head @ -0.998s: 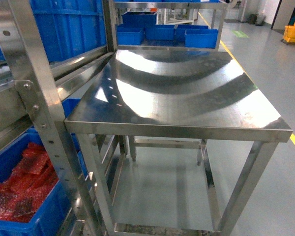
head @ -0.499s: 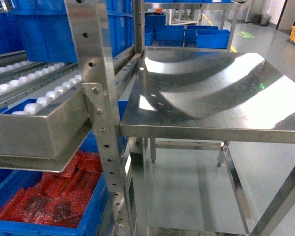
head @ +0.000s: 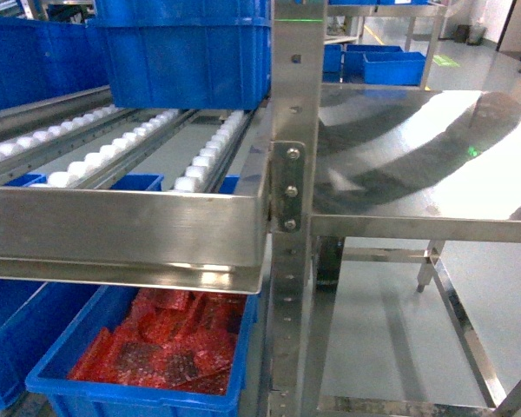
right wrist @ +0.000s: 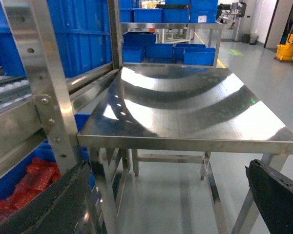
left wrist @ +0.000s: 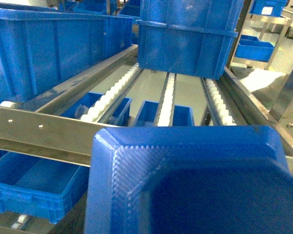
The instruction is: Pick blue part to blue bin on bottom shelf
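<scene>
The blue part point(left wrist: 185, 180), dark blue with fine ridged lines, fills the lower half of the left wrist view, right against the camera. It hangs in front of the rack's roller lanes; my left gripper is shut on it, its fingers hidden behind it. Below the front rail on the left sits an empty blue bin point(left wrist: 34, 180) on a lower level. My right gripper point(right wrist: 166, 204) is open, its black fingers point(right wrist: 278, 195) wide apart with nothing held between them, in front of a steel table. The head view shows neither gripper.
A rack post point(head: 288, 217) stands mid-view, with white roller lanes point(head: 200, 165) and big blue crates point(head: 182, 52) to its left. Under the lanes, a blue bin point(head: 130, 391) holds red mesh packets. The steel table point(head: 434, 174) stands to the right, with more blue bins beyond.
The head view has swung left: the steel table slid from the middle to the right edge, and the rack, roller lanes and red-packet bin came into the centre.
</scene>
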You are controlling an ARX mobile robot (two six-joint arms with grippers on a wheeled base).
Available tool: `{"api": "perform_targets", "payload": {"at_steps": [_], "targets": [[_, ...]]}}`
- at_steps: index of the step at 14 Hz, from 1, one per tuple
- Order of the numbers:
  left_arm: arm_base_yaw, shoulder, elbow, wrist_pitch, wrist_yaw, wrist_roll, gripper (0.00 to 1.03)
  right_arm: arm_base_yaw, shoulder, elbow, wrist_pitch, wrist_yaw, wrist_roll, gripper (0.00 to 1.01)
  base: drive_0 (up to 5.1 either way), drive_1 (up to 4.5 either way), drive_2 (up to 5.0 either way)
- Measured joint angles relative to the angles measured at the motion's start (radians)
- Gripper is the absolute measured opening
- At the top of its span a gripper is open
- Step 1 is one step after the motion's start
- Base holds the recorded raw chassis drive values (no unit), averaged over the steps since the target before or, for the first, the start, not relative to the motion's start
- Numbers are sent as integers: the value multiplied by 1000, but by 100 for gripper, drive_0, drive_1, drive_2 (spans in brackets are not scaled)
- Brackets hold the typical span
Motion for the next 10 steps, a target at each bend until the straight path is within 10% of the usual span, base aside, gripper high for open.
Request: {"api": "perform_targets", "payload": {"at_steps": [10], "targets": [[0, 0, 0, -3, 0, 0, 43, 0, 0, 0, 0, 0, 0, 98, -499, 233, 254]]}}
